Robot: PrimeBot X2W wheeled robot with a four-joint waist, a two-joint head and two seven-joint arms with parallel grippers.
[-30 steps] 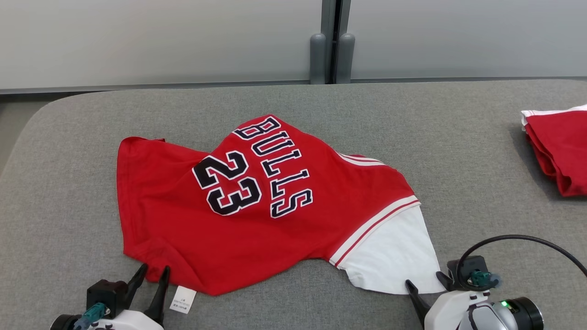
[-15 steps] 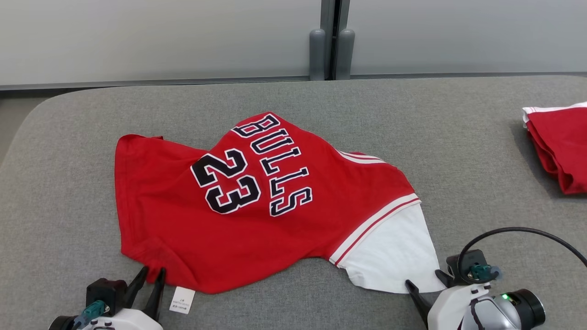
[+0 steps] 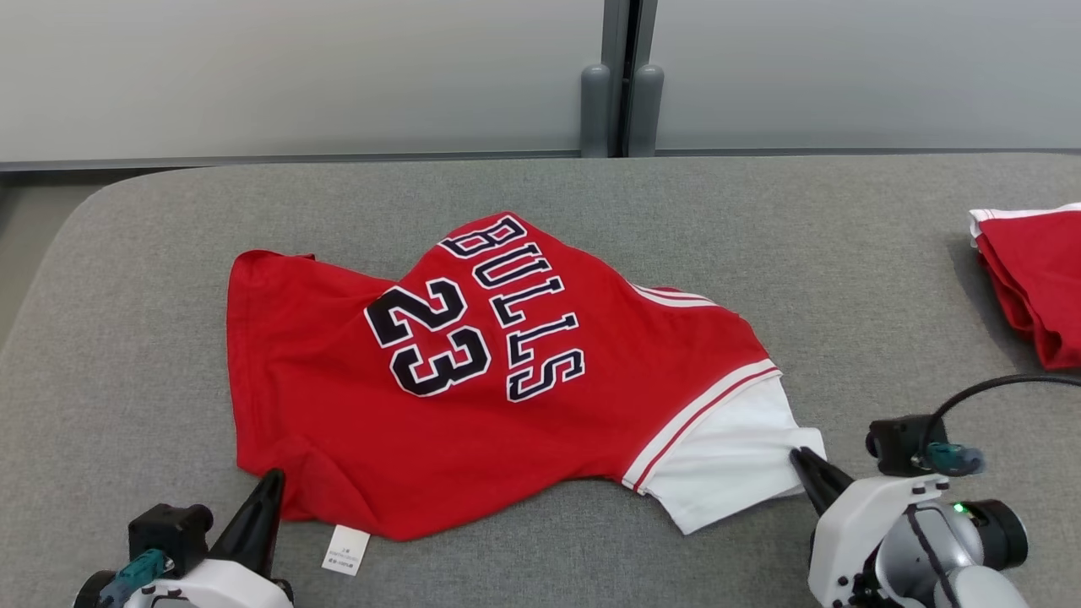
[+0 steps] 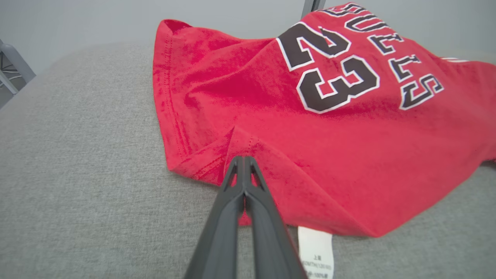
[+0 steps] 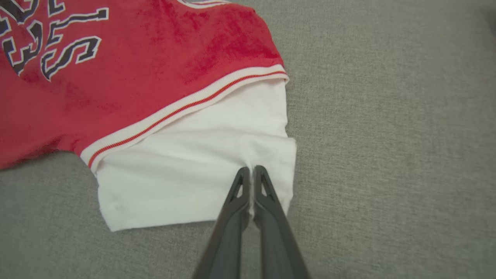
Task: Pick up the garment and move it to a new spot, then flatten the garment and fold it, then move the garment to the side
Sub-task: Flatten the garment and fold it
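Note:
A red jersey (image 3: 473, 397) with "BULLS 23" in black letters lies crumpled on the grey cushioned surface (image 3: 127, 279), its white sleeve (image 3: 735, 456) at the lower right. My left gripper (image 3: 272, 485) is shut on the jersey's near-left hem corner; in the left wrist view the left gripper (image 4: 243, 159) pinches a raised fold of red cloth (image 4: 240, 139). My right gripper (image 3: 802, 463) is shut on the white sleeve's edge, and in the right wrist view the right gripper (image 5: 252, 169) grips the puckered white sleeve (image 5: 186, 174).
A second folded red garment (image 3: 1030, 279) lies at the surface's right edge. A white care label (image 3: 346, 549) sticks out from the jersey's near hem. A grey wall and post (image 3: 621, 80) stand behind the surface.
Both grippers have shut on the jersey: the left on the hem corner, the right on the white sleeve, which has bunched inward. The head camera shifted slightly.

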